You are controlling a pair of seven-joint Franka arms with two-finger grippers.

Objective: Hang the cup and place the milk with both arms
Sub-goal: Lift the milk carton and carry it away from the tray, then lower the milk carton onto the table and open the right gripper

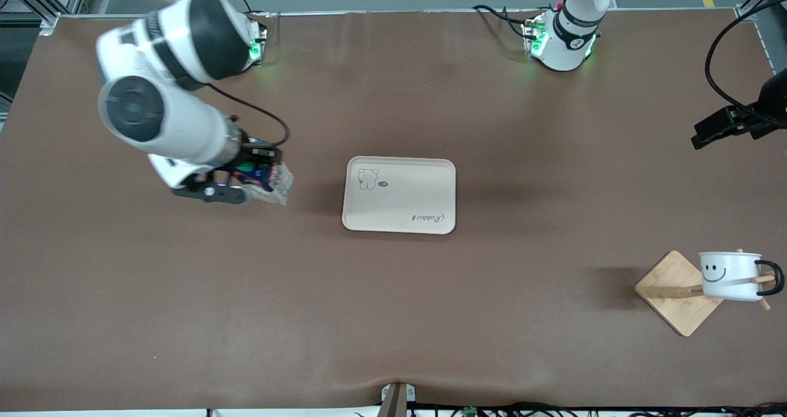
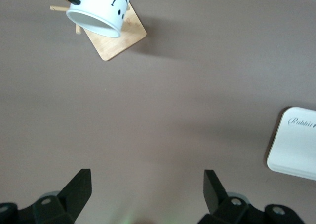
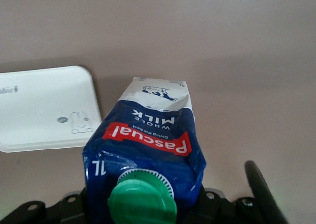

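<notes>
**Milk carton in the right gripper, mug already on its peg**

The milk (image 3: pixel 145 155), a small carton with a dark blue top, red band, white lower part and green screw cap, is clamped in the right gripper (image 1: pixel 243 183), which is in the air over bare table at the right arm's end, beside the cream rectangular plastic tray (image 1: pixel 399 194) printed with a rabbit. The carton looks light, and its cardboard walls would give under pressure; the blue shoulder already looks creased. A hold on the upper body below the cap, as here, seems sound, though its smooth coating could slip if it tilts.

The cup (image 1: pixel 730 275), a white enamel-style mug with a smiley face, hangs by its thin black loop handle on a peg of the bamboo stand with a square base (image 1: pixel 676 293), near the front camera at the left arm's end. It is rigid, and its enamel would likely chip if knocked.

The left gripper (image 2: pixel 145 189) waits with fingers spread wide and empty, above bare table.

Hidden: the right gripper's fingers sit beneath the carton in the wrist view, and the carton blurs in the front view. The left gripper is partly outside the front view.
</notes>
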